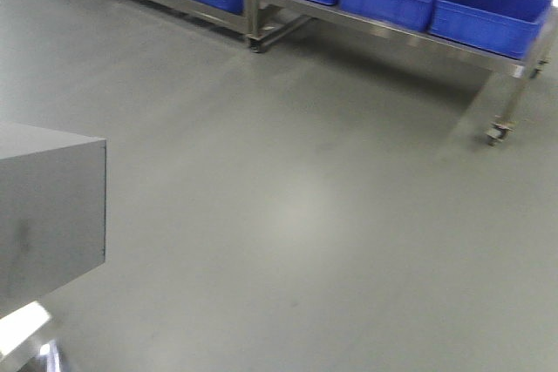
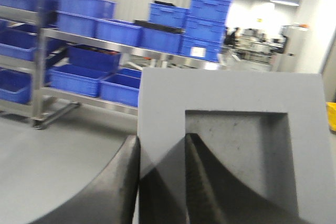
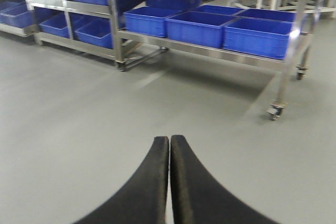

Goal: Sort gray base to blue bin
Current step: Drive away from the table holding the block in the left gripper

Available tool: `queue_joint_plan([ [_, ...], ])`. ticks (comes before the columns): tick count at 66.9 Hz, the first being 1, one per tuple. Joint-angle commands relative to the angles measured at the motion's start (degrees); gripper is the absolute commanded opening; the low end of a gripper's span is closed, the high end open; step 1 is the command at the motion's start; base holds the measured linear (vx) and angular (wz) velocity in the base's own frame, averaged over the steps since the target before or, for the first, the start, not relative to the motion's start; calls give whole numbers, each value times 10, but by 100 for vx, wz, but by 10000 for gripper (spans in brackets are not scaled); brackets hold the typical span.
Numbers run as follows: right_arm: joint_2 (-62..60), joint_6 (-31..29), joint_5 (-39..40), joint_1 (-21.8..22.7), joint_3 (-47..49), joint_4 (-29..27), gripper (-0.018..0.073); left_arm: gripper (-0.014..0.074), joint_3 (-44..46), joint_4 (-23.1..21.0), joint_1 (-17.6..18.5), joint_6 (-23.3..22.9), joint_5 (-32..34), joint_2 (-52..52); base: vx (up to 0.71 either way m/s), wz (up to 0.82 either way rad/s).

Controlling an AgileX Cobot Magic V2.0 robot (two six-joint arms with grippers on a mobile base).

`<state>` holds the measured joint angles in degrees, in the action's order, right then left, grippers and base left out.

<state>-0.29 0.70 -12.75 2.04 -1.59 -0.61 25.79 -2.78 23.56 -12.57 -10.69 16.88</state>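
The gray base [image 2: 226, 95] fills the lower right of the left wrist view, its square recess facing the camera. My left gripper [image 2: 161, 139] is shut on its left wall, with one finger outside and one inside the recess. In the front view the gray base [image 1: 48, 206] shows as a large gray block at the left edge, held above the floor. My right gripper [image 3: 169, 139] is shut with nothing in it, hanging over bare floor. Several blue bins stand on steel racks ahead, one blue bin [image 1: 488, 10] at the far right and another blue bin [image 3: 257, 35] in the right wrist view.
A wheeled steel rack [image 1: 501, 132] carries a row of bins ahead to the right. More racks with bins [image 2: 79, 80] stand to the left, and bins are stacked high [image 2: 212, 11]. Gray floor [image 1: 296, 215] lies between me and the racks.
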Motion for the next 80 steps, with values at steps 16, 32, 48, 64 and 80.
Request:
queue_joint_plan([
  [16, 10, -7, 42, 0, -1, 2, -5, 2, 16, -3, 1, -2, 59, 2, 9, -46],
  [32, 10, -7, 42, 0, -1, 2, -5, 2, 16, -3, 1, -2, 59, 2, 11, -48],
  [48, 10, -7, 42, 0, -1, 2, -5, 2, 16, -3, 1, -2, 58, 2, 12, -52],
  [64, 10, -7, 42, 0, -1, 2, -5, 2, 16, -3, 1, -2, 57, 2, 13, -45],
  [80, 10, -7, 42, 0, -1, 2, -5, 2, 16, -3, 1, -2, 55, 2, 17, -24],
])
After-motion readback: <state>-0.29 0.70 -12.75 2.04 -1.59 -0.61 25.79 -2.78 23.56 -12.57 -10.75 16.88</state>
